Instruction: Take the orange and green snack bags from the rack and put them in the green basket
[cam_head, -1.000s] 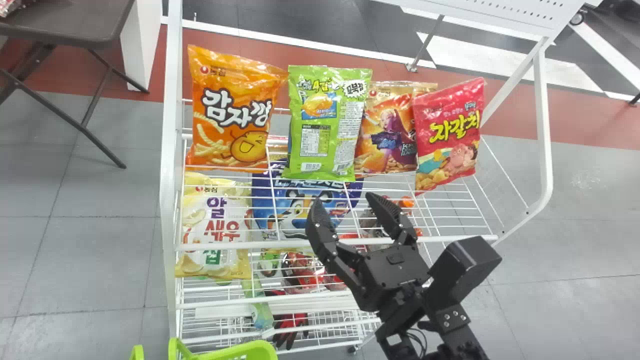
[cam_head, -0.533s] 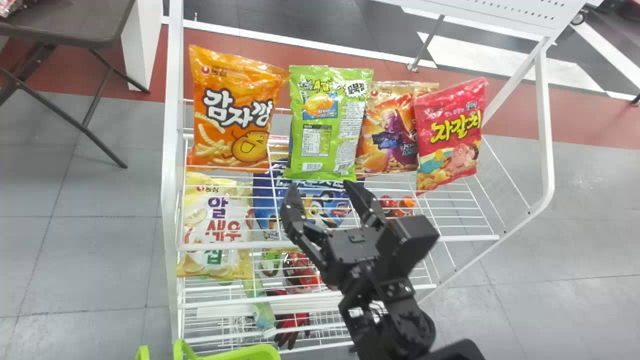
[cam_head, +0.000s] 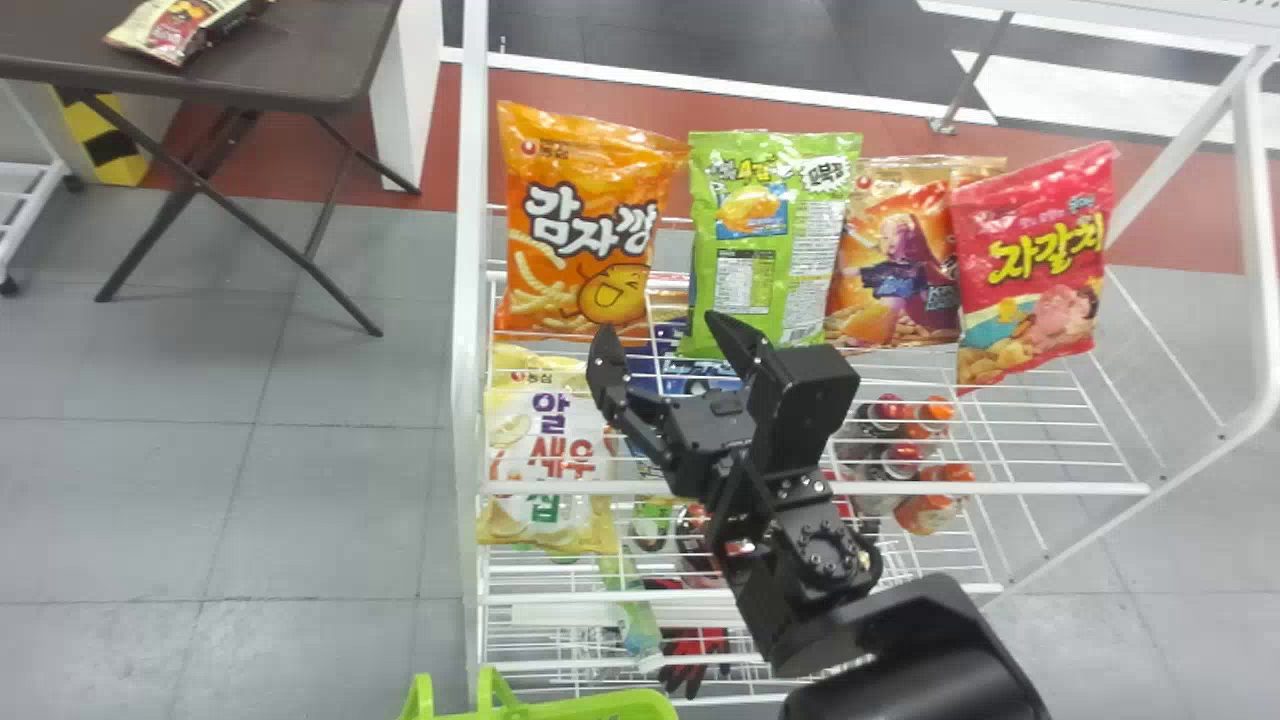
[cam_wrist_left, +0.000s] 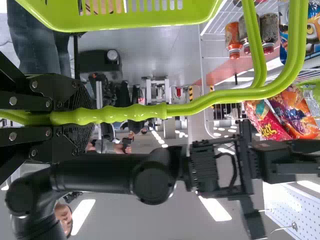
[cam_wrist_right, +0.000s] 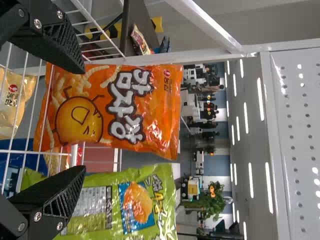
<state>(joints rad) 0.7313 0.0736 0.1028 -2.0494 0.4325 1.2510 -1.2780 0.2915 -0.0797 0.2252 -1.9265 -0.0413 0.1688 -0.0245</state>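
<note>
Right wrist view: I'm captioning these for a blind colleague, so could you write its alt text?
The open, empty right tool points at an orange bag standing on a white wire rack. A green bag stands beside it, and a yellow bag shows in part.

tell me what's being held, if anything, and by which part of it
The left pincer grips the bright green plastic basket by the bumpy, rod-shaped grip of its handle; the right pincer holds nothing.

The orange bag (cam_head: 584, 170) looks like glossy plastic
</note>
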